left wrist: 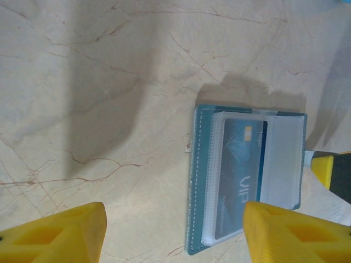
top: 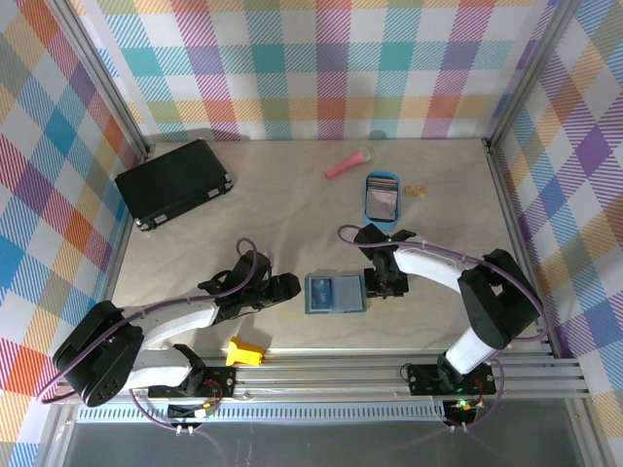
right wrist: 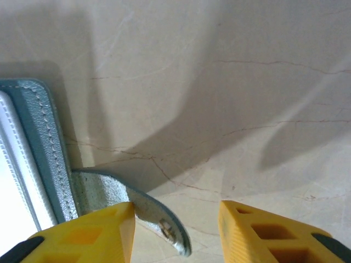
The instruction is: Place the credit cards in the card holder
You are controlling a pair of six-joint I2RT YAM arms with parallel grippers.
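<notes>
At the middle of the pale, marble-patterned tabletop (top: 292,214), toward its 6 o'clock edge, a small teal-blue stitched folding card holder (top: 336,293) is lying open and flat. A blue-grey plastic credit card (left wrist: 241,175) is sitting inside it behind a clear sleeve. Its pale lettering is too faint to read with any certainty, and its lower corner is disappearing behind a yellow fingertip (left wrist: 296,233).

The left gripper (top: 282,287) is hovering just at 9 o'clock of the holder with its jaws standing apart and gripping nothing. The right gripper (top: 384,282) is sitting at the holder's 3 o'clock edge, also with jaws apart. In the right wrist view the holder's teal snap tab (right wrist: 137,211) is curling up between the fingers, close against one of them, with a clear gap to the other.

At 1 o'clock of the holder, a bright blue oval tray (top: 382,197) is holding what look like more cards, too small to make out. A large black rectangular case (top: 173,182) is lying at 10 o'clock, and a pink stick-shaped object (top: 348,162) at 12.
</notes>
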